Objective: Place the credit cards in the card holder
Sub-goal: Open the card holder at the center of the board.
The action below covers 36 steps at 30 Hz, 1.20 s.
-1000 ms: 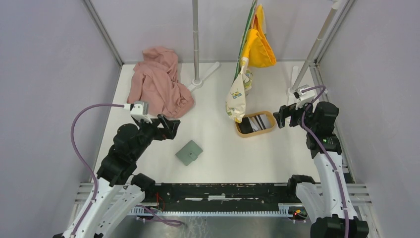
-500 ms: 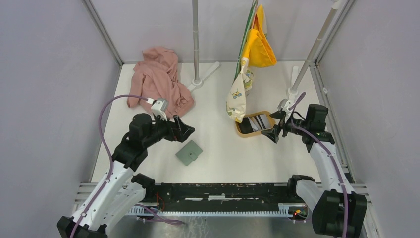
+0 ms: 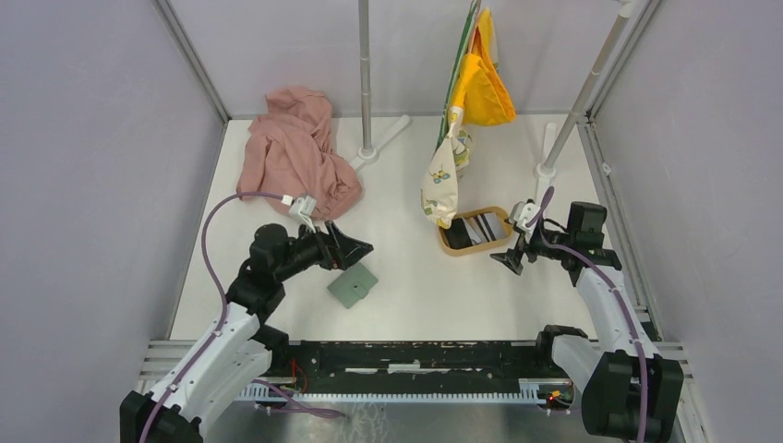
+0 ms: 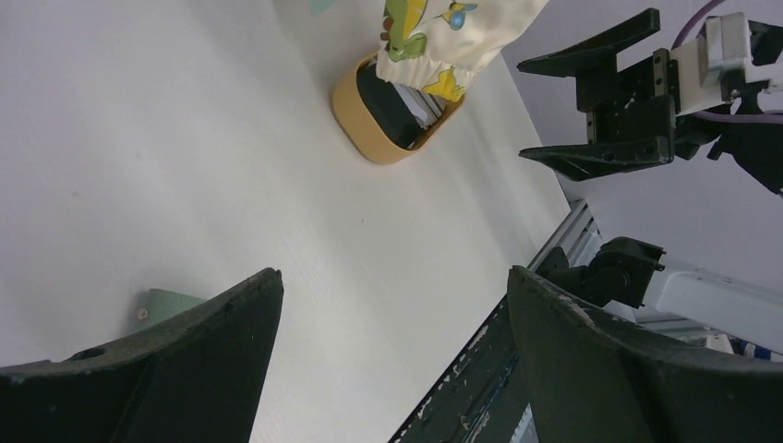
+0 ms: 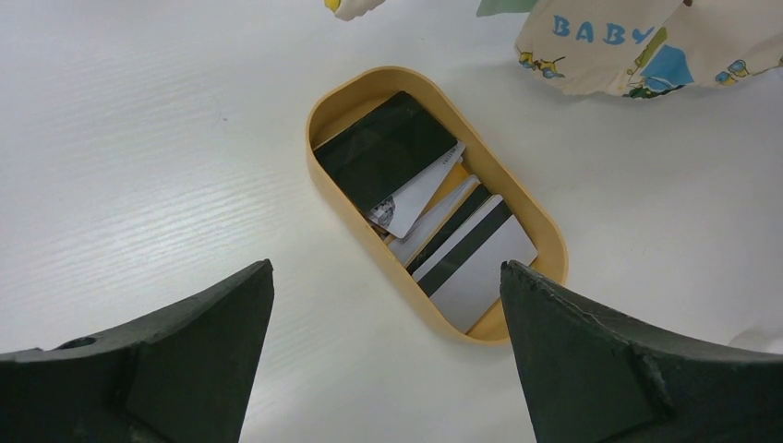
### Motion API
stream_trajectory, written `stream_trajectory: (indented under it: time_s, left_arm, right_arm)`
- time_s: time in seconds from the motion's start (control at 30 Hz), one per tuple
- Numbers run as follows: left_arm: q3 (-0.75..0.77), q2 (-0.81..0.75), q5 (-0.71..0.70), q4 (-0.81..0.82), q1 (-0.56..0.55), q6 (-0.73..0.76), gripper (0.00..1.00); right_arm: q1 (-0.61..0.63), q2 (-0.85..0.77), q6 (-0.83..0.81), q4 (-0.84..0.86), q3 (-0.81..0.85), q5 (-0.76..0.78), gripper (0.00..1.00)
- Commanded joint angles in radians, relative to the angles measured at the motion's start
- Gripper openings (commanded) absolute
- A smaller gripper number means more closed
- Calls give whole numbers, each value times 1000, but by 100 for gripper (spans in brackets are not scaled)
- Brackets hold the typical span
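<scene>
My right gripper (image 5: 385,266) gapes over the centre-frame tray (image 5: 312,138) to pick credit cards (image 5: 388,148); the left gripper (image 4: 392,271), open, moves high near the card holder (image 4: 162,303).

1. We log the card holder (image 3: 352,284) as sage green, on a white surface (image 3: 415,295).
2. Among the credit cards (image 5: 420,208) we see black, white, and pale grey with black stripes; the tray (image 5: 337,111) is light tan.
3. The cloth (image 3: 295,157) is dusty pink; the bib (image 3: 440,185) is cream with coloured cartoon prints.
</scene>
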Motion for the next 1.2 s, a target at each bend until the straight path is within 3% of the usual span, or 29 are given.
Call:
stream_trajectory:
  time_s: [0.0,0.13,0.27,0.33,0.43,0.53,0.67,0.8,0.97,1.07,1.17]
  left_arm:
    - [-54,-39,-40,162,-19,-103,95]
    - [-56,-12,-113,170,-89,-52,92]
    - [-8,125,-253,100,-213,24,92]
    - [42,231,-349,43,-282,67,91]
    - [122,336,-496,-75,-363,137,81]
    - [173,363,-714,-204,-421,174,79]
    - [193,371,-847,-331,-441,127,70]
    - [158,365,-882,-337,-440,82,65]
    - [150,443,-875,-329,-414,62,69]
    - [132,485,-827,-286,-359,66,72]
    - [91,521,-690,-197,-283,78,69]
  right_arm:
    - [13,-4,-121,-57,4,19,98]
    - [64,8,-163,-85,2,48,98]
    - [101,14,-200,-109,4,76,98]
    - [102,4,-198,-108,4,58,98]
    - [104,-7,-196,-113,-1,17,98]
    - [106,-22,-197,-113,-8,-12,98]
    - [122,-44,-179,-86,-21,-24,98]
    - [128,-48,-158,-64,-28,-16,98]
    - [156,-58,-151,-56,-33,-18,98]
    - [160,-60,-150,-54,-36,-26,98]
    - [165,-61,-150,-54,-36,-29,98]
